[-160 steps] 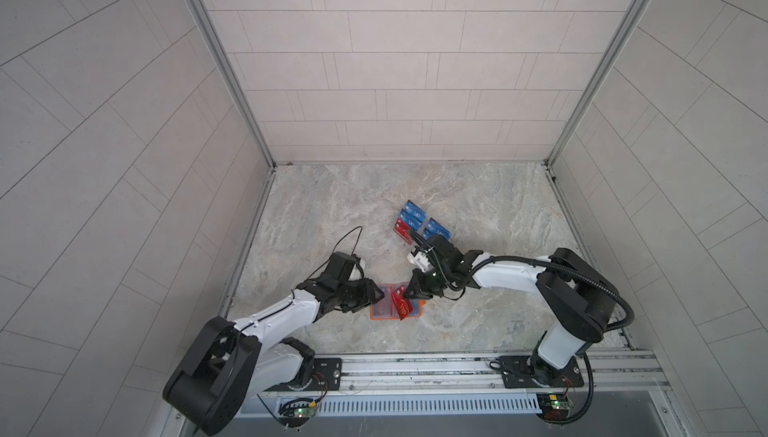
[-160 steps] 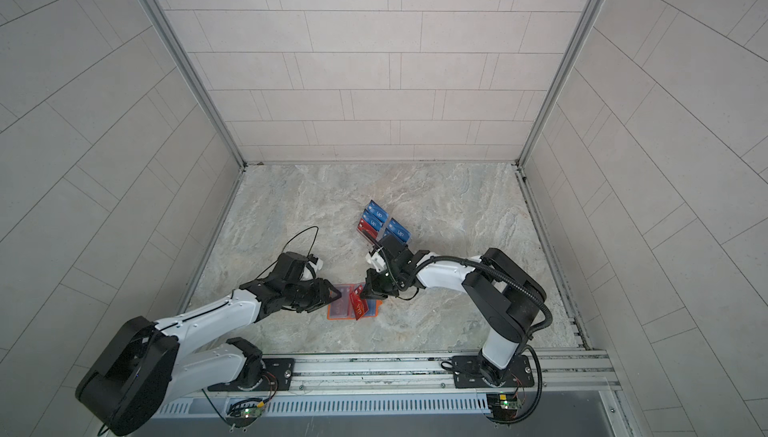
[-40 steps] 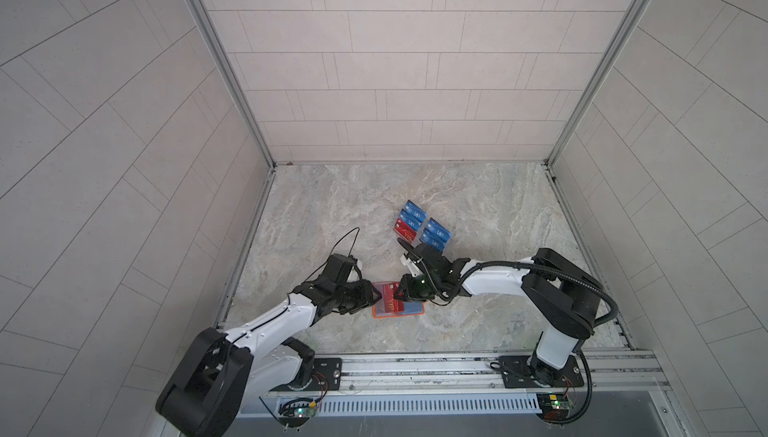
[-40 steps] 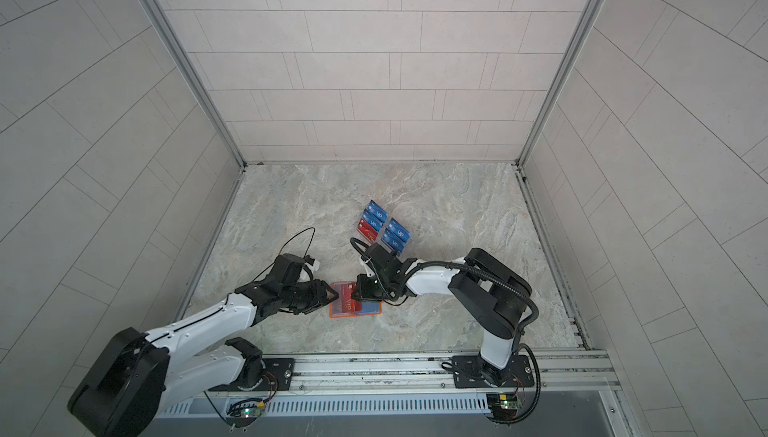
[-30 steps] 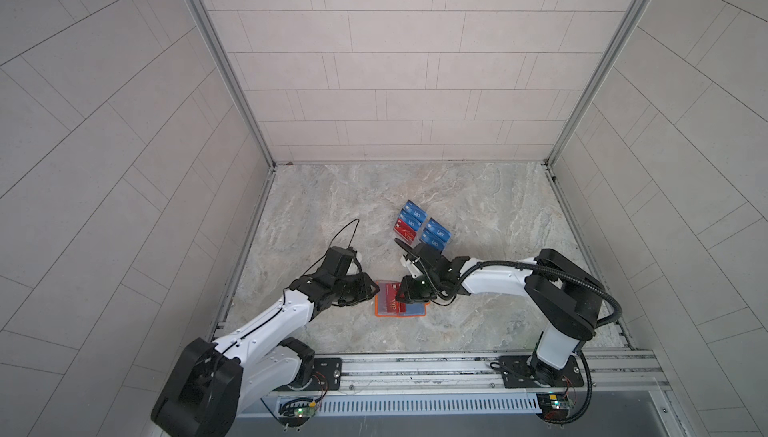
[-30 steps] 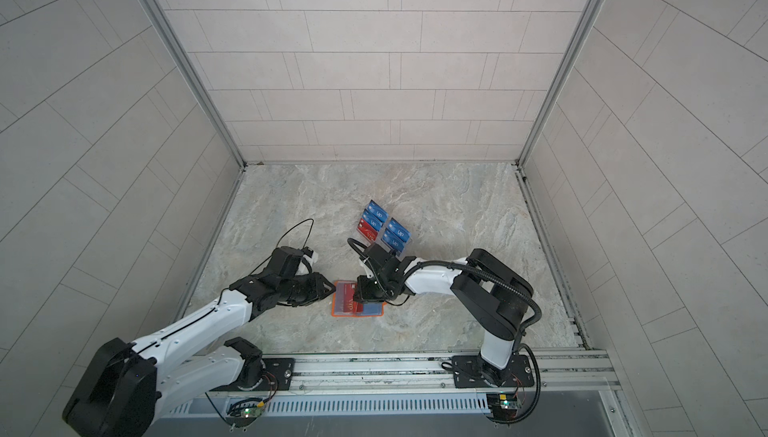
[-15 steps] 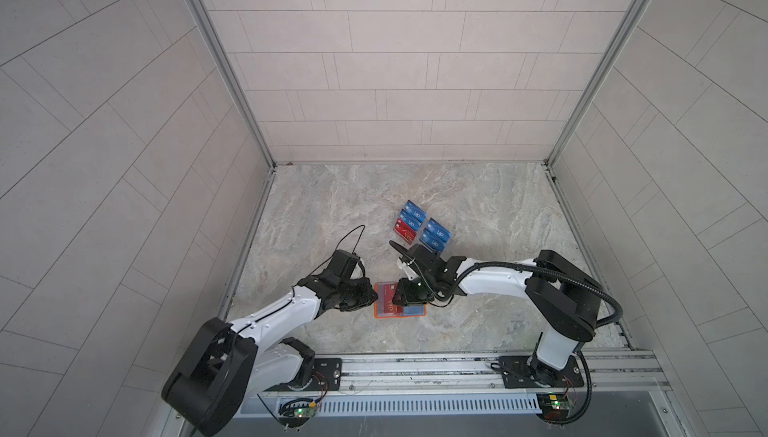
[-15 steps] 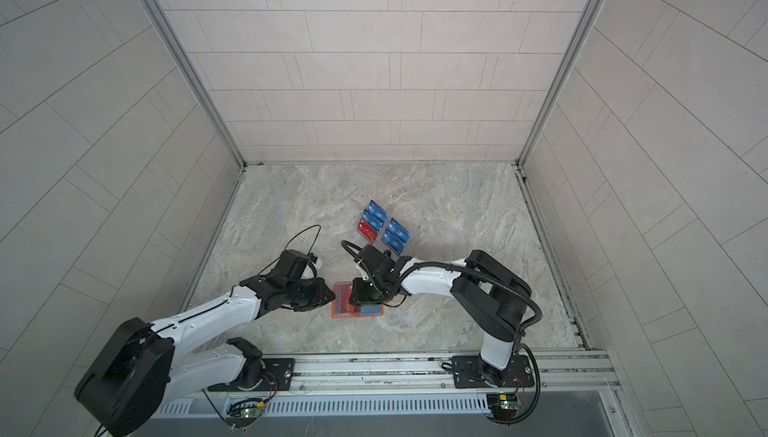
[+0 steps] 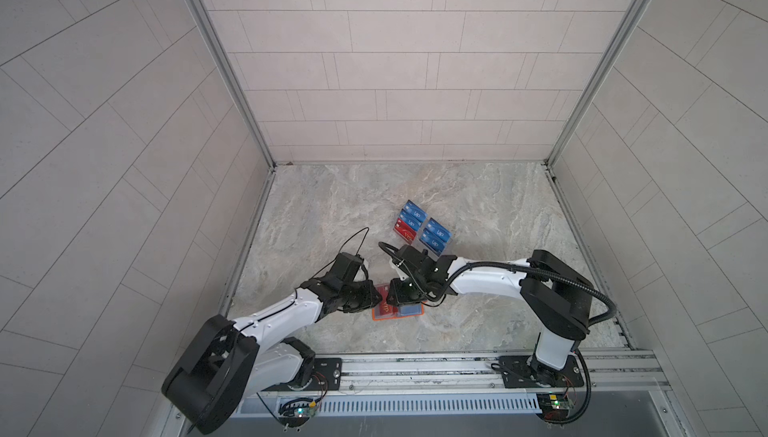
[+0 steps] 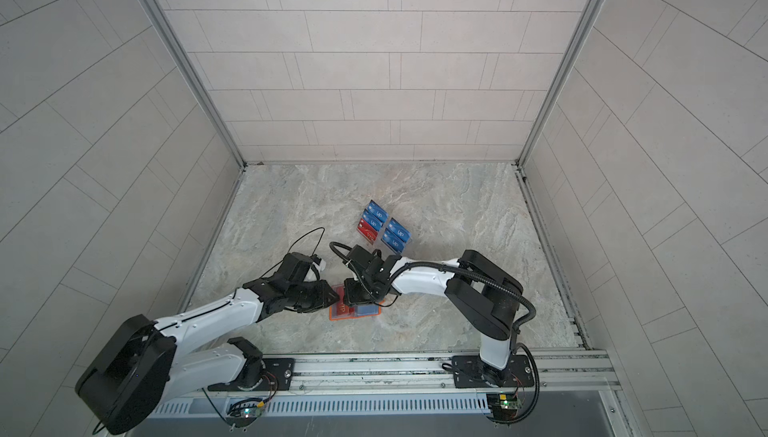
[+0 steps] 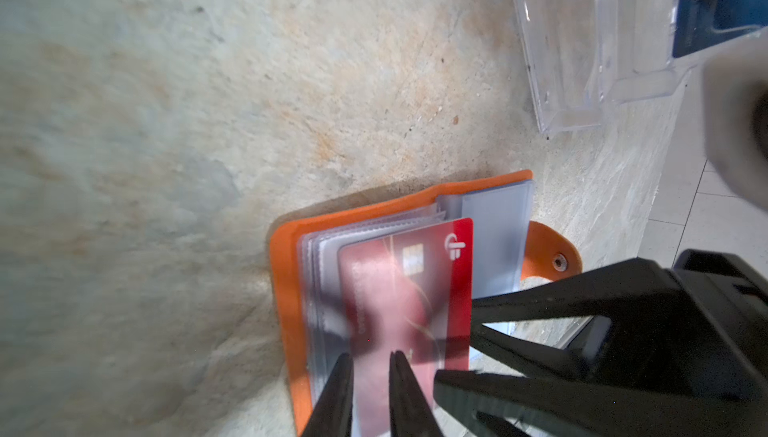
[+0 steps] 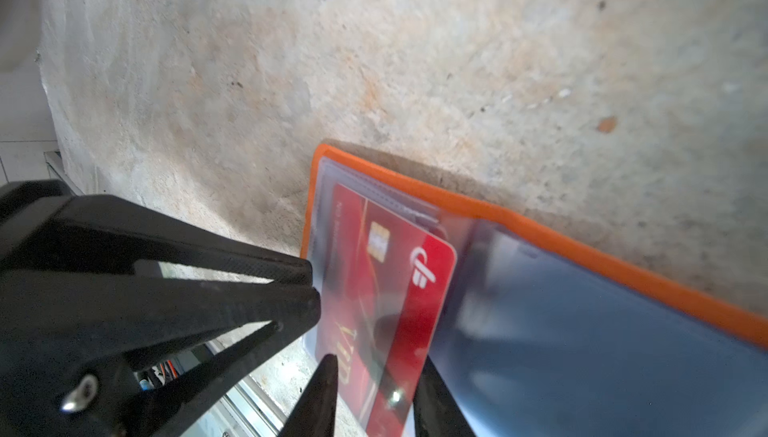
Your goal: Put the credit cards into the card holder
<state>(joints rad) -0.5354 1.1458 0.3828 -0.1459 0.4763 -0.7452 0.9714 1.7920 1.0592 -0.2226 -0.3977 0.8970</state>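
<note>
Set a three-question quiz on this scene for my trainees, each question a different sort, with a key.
1. True or false: the orange book-like card holder lies open on the marble table.
2. Which thing sits partly inside the holder's clear plastic sleeve? A) a red plastic card with gold VIP lettering; B) a green card; C) a silver coin.
3. How many red cards show in the clear acrylic tiered rack?
Key: 1 true; 2 A; 3 one.
</note>
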